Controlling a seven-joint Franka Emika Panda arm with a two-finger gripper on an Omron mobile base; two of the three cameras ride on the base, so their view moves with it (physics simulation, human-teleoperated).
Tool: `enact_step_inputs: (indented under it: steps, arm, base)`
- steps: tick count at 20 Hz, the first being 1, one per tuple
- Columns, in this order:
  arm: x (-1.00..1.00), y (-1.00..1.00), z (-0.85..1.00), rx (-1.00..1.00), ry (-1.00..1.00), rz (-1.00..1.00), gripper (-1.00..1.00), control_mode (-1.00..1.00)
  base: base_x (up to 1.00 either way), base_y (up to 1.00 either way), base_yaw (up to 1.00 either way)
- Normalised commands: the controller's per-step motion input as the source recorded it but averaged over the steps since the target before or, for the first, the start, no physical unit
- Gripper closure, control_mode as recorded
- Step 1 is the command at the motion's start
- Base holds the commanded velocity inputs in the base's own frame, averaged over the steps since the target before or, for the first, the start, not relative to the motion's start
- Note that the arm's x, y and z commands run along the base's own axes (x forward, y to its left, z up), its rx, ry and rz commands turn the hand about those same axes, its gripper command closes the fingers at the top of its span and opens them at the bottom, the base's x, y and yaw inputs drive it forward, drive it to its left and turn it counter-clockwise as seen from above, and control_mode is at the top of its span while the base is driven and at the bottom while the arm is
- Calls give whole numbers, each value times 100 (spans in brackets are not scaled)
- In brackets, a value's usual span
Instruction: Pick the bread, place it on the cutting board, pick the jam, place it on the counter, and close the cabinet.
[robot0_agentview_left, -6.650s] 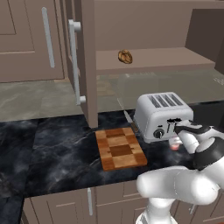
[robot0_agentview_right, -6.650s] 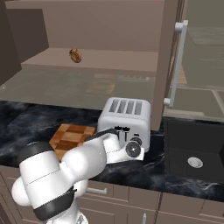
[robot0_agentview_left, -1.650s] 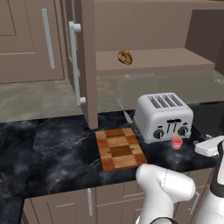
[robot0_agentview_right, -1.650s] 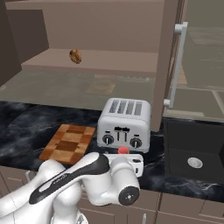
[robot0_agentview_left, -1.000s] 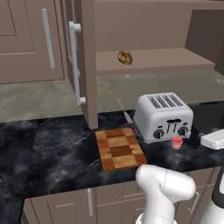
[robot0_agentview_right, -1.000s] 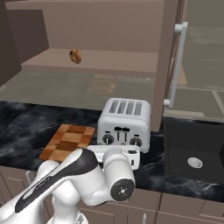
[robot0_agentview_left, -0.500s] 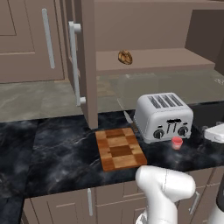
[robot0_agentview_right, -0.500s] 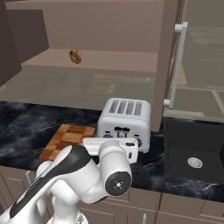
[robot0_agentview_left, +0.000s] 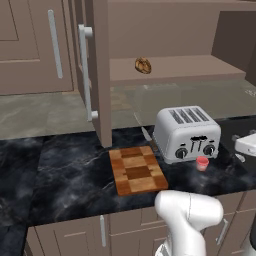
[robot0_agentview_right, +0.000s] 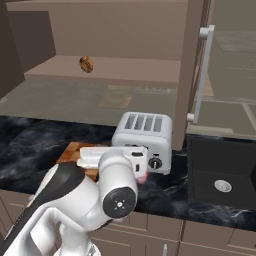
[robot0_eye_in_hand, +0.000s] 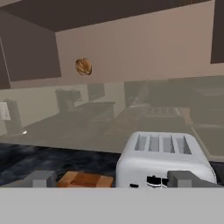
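Note:
The bread (robot0_agentview_left: 143, 65) lies on the shelf of the open cabinet (robot0_agentview_left: 99, 75), and in the hand view it (robot0_eye_in_hand: 83, 66) sits high and far off. Below, the checkered cutting board (robot0_agentview_left: 137, 170) rests bare on the black counter (robot0_agentview_left: 65, 170). The small red jam (robot0_agentview_left: 202, 163) stands on the counter just in front of the toaster (robot0_agentview_left: 186, 132). My gripper (robot0_eye_in_hand: 114, 179) is open, its tips wide apart with nothing between them, and it looks over the toaster (robot0_eye_in_hand: 164, 159) toward the cabinet. My white hand (robot0_agentview_left: 246, 144) hovers right of the toaster.
The cabinet's second door (robot0_agentview_right: 192, 70) stands open at the right with its bar handle (robot0_agentview_right: 202, 75) outward. A dark sink (robot0_agentview_right: 222, 172) lies below it. My own arm (robot0_agentview_right: 100, 192) covers much of the cutting board (robot0_agentview_right: 70, 149) and the toaster's front in the right base view.
My hand has risen a little beside the toaster, still open. The jam, the bread and the board have stayed where they were.

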Motion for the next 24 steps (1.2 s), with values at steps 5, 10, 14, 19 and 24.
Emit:
enact_step_inputs:
  steps: [5,10,14,19,24]
  arm:
    - [-25,30,42,0,-1,0,-100,-100]
    - [-6,23,41,0,0,0,-100,-100]
    - [-6,22,49,0,1,0,-100,-100]
    - [-9,19,52,-2,5,0,-100,-100]
    - [-11,17,45,-4,8,0,-100,-100]
  base:
    - [0,0,0]
    - [0,0,0]
    - [0,0,0]
    - [0,0,0]
    - [0,0,0]
